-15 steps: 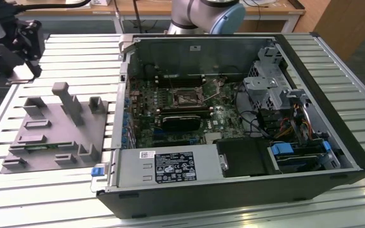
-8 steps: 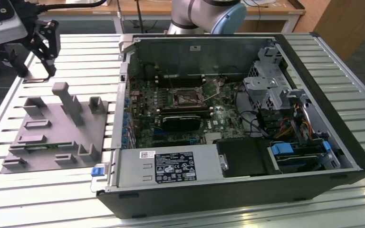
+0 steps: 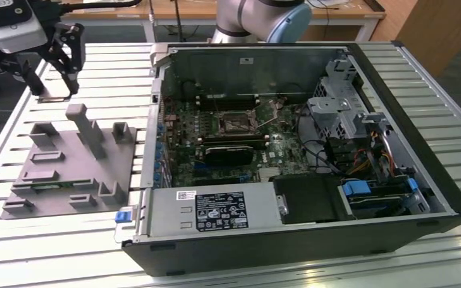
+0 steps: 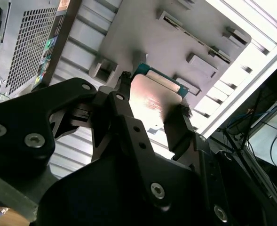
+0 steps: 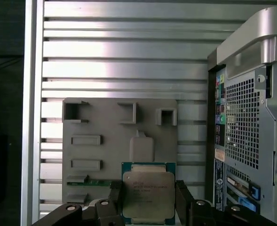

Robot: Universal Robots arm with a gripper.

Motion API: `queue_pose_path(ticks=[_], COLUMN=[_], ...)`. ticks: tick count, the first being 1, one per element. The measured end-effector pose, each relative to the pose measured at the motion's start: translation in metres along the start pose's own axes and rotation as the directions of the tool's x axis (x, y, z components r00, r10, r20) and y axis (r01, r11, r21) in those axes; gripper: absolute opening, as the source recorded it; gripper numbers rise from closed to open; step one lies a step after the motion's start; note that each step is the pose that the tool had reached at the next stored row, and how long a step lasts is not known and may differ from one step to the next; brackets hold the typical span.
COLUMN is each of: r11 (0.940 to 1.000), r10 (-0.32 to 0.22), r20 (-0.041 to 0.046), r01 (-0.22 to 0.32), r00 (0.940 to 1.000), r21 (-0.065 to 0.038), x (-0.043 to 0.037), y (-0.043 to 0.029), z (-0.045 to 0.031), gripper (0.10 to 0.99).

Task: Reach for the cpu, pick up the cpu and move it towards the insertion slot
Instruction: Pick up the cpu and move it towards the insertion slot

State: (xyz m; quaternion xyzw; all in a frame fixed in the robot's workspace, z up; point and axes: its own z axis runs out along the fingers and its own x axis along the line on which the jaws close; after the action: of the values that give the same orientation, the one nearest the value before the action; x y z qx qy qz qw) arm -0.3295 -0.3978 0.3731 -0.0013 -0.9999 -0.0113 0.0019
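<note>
while the gripper (image 5: 148, 189) clamps the cpu (image 5: 147, 197) by opposite edges above the grey tray (image 5: 105, 122), keeping it level seems key en route to the insertion slot (image 3: 235, 124).

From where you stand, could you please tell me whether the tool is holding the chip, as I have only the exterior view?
Observer: Yes. In both wrist views the tool is shut on the chip, its fingers against two opposite edges.
Operator: Thank you. Which side of it shows?
Observer: In the first wrist view its silvery metal face is toward the camera, with the grey tray behind it.
</note>
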Motion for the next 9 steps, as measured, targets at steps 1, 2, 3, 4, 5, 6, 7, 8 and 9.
queue_pose_path(ticks=[1, 2, 3, 4, 5, 6, 7, 8, 9], r11=[1.0, 1.0, 1.0, 1.0, 1.0, 1.0, 1.0, 1.0, 1.0], r10=[0.001, 0.001, 0.002, 0.003, 0.003, 0.004, 0.004, 0.005, 0.005], r20=[-0.0001, 0.0, 0.0, 0.0001, 0.0, 0.0, 0.0001, 0.0001, 0.0001], r01=[-0.001, -0.001, -0.002, -0.003, -0.003, -0.004, -0.004, -0.005, -0.005], r00=[1.0, 1.0, 1.0, 1.0, 1.0, 1.0, 1.0, 1.0, 1.0], r21=[0.0, 0.0, 0.0, 0.0, 0.0, 0.0, 0.0, 0.0, 0.0], x=[-0.0026, -0.0053, -0.0081, -0.0112, -0.0142, -0.0173, -0.0204, -0.0236, -0.0267], y=[0.0003, 0.0005, 0.0008, 0.001, 0.0013, 0.0015, 0.0017, 0.0019, 0.0021], z=[0.0, 0.0001, 0.0002, 0.0003, 0.0003, 0.0004, 0.0006, 0.0007, 0.0008], gripper=[0.537, 0.537, 0.537, 0.537, 0.537, 0.537, 0.537, 0.537, 0.537])
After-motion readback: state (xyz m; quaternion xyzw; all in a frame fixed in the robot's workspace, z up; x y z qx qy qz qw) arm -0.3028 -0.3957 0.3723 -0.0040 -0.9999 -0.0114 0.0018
